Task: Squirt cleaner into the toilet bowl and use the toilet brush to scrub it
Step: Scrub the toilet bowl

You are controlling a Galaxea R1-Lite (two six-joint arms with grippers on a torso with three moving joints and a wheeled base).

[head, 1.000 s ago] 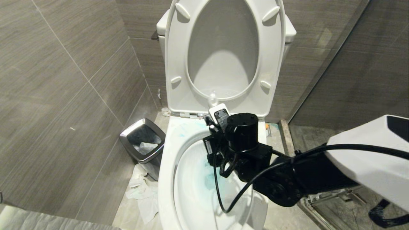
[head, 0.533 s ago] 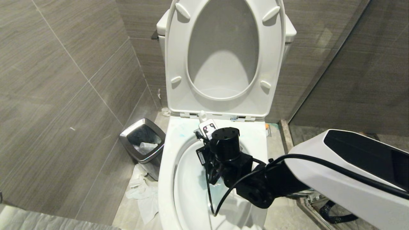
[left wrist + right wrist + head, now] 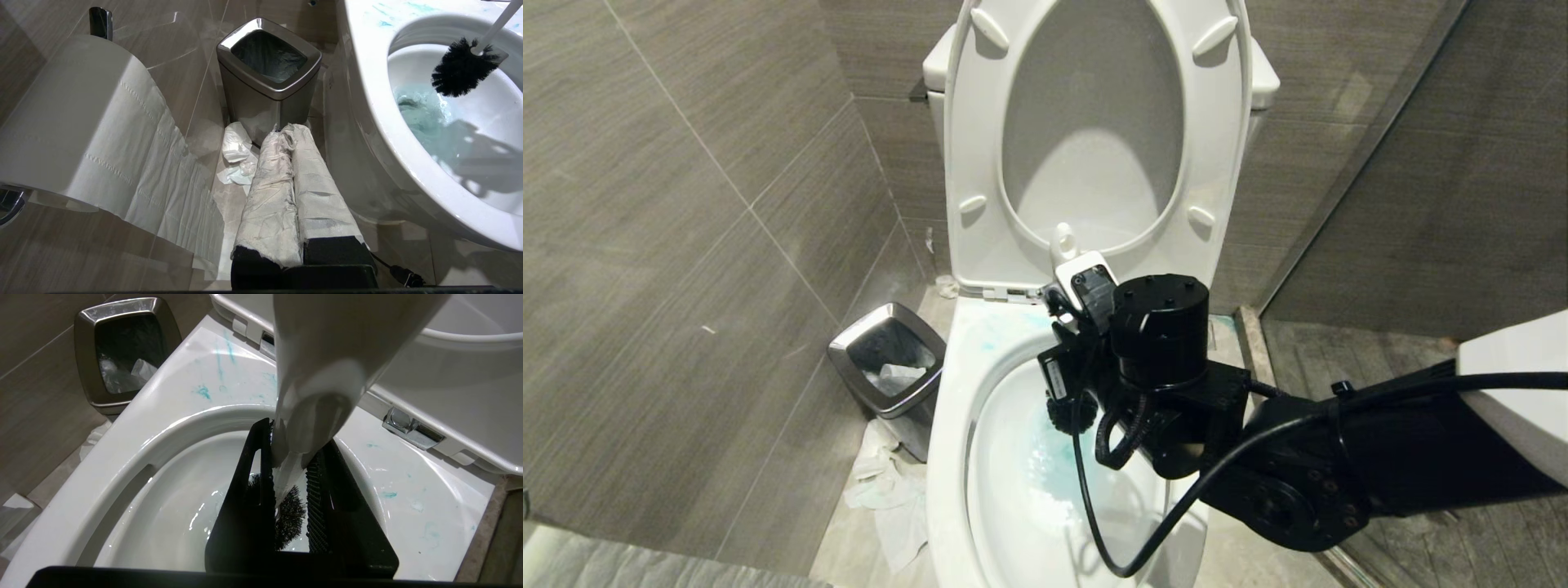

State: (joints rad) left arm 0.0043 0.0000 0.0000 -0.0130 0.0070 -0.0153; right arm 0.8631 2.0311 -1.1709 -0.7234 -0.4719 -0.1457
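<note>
Gripping the toilet brush, right end effector over toilet bowl, cleaner tinting its water

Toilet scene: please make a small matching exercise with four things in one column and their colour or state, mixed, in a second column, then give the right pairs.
Things:
1. toilet brush
2. cleaner
3. bin
4. left gripper

States:
a. turquoise smears on the toilet bowl rim
b. wrapped in white paper, shut, beside the bowl
c. steel, with black liner, on the floor
d. black bristles, above the tinted water, held by the right gripper

Pairs: 1-d, 2-a, 3-c, 4-b
</note>
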